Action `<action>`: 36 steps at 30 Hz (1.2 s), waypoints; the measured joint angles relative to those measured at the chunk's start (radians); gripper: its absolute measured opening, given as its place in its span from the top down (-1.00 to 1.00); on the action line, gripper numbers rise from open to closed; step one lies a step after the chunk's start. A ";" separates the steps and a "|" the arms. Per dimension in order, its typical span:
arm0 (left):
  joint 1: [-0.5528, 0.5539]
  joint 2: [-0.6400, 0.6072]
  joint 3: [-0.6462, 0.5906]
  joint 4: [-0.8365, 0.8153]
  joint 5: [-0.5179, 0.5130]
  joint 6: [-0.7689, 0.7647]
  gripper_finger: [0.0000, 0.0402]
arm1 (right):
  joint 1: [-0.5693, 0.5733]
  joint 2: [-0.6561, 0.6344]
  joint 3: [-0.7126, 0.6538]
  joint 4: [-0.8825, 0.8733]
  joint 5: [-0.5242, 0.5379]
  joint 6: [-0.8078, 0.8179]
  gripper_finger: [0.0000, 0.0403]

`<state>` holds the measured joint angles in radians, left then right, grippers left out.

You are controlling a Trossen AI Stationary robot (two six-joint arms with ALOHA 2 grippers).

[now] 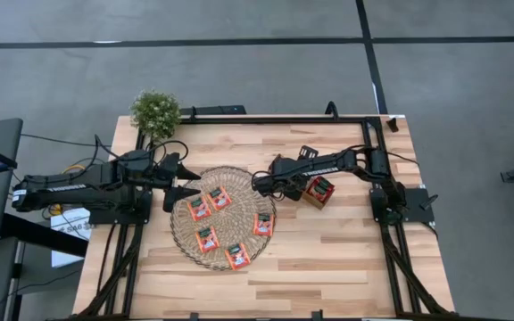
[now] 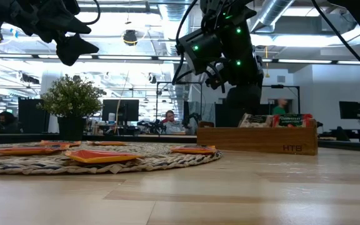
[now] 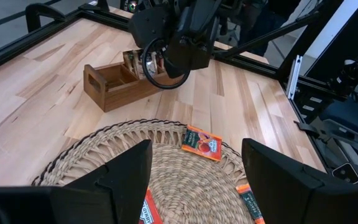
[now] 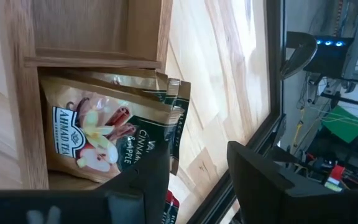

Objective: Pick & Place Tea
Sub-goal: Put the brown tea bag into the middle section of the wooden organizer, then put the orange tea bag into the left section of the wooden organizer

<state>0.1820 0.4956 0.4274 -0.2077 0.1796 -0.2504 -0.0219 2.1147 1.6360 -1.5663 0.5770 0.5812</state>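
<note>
Several red-orange tea sachets (image 1: 207, 238) lie flat on the round wicker mat (image 1: 186, 241) in the middle of the table. The wooden tray (image 1: 321, 192) stands right of the mat. More sachets stand on edge in one of its compartments, and the front one is green and pale (image 4: 101, 140). My right gripper (image 4: 194, 177) hangs open just over these sachets, slanting down into the tray. My left gripper (image 3: 194, 186) waits open above the mat's left rim. My right gripper stands open over the standing sachets in the tray. One finger (image 4: 138, 186) hides the lower corner of the front green-and-pale sachet (image 4: 160, 134). Whether it touches that sachet I cannot tell.
A small potted plant (image 1: 155, 111) stands at the table's far left corner. Black frame rails (image 1: 275, 119) run along the table's edges. Bare wood lies near the front edge and right of the tray. People sit in the room beyond.
</note>
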 joint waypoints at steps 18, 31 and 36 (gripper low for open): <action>0.000 0.000 0.000 0.000 0.023 -0.035 -0.20 | 0.099 -0.205 0.184 -0.002 0.099 0.014 0.28; 0.000 0.000 0.000 0.001 0.055 -0.091 -0.20 | 0.283 -0.622 -0.103 0.174 0.158 0.110 0.41; 0.000 0.000 0.000 0.001 0.054 -0.146 -0.20 | 0.306 -0.772 -0.344 0.394 0.091 0.118 0.42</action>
<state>0.1818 0.4957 0.4274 -0.2070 0.2341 -0.3967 0.2837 1.3430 1.2924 -1.1724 0.6680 0.6991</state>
